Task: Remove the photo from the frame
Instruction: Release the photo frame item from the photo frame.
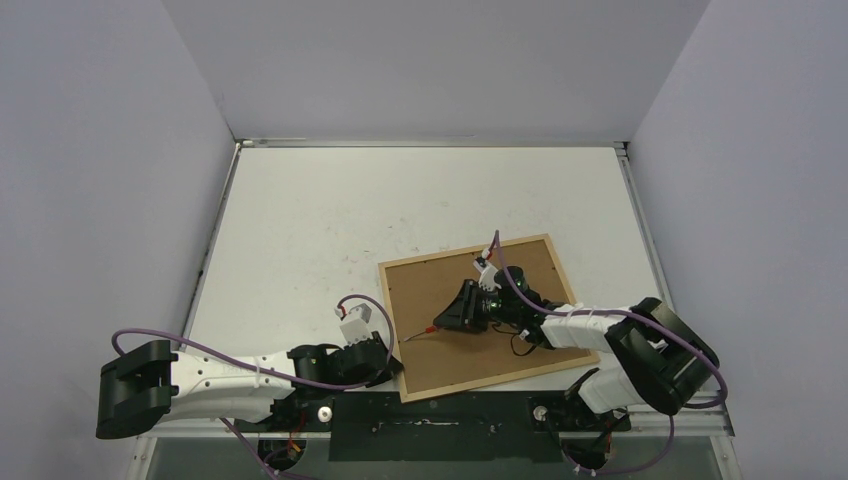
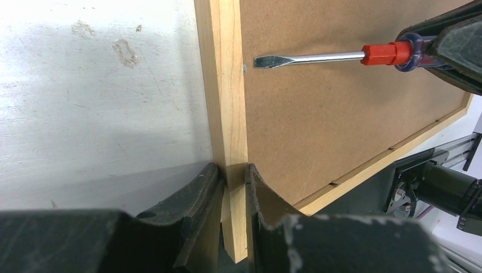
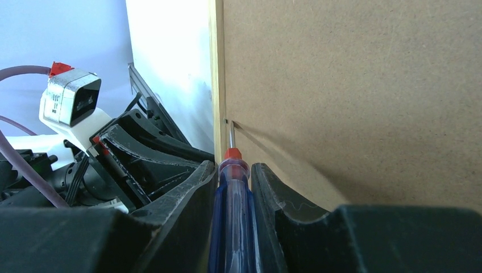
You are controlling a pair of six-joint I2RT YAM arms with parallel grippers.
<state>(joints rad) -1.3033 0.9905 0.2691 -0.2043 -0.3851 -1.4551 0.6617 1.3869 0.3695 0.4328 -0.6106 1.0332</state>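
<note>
Frame (image 1: 470, 247) lies face down on the bench (image 1: 400, 200), near-right area, its near rail close to the bench's near edge. The photo is hidden under the brown backing board (image 2: 341, 125).

Left fingers (image 2: 211, 179) are nearly closed, pinching the frame's left rail by its near-left corner. That's the only hold-down.

Right fingers (image 3: 262, 176) are clamped narrow on the handle of the screwdriver (image 2: 318, 57). The blade tip is at a small metal tab (image 2: 244, 67) on the left rail's inner edge, further up from the clamp.

Risks as I see them:
- Blade skids off the tab because it's small and the approach is shallow, then gouges the board or rail.
- With one corner pinned, side push at the tab pivots the frame about the left fingers. The far-right corner is free to swing.
- Upward pry lifts the rail instead of bending the tab.
- The round handle twists in the right fingers under load and blade alignment goes.
- Overdriving the tip under the board could mark the photo.
</note>
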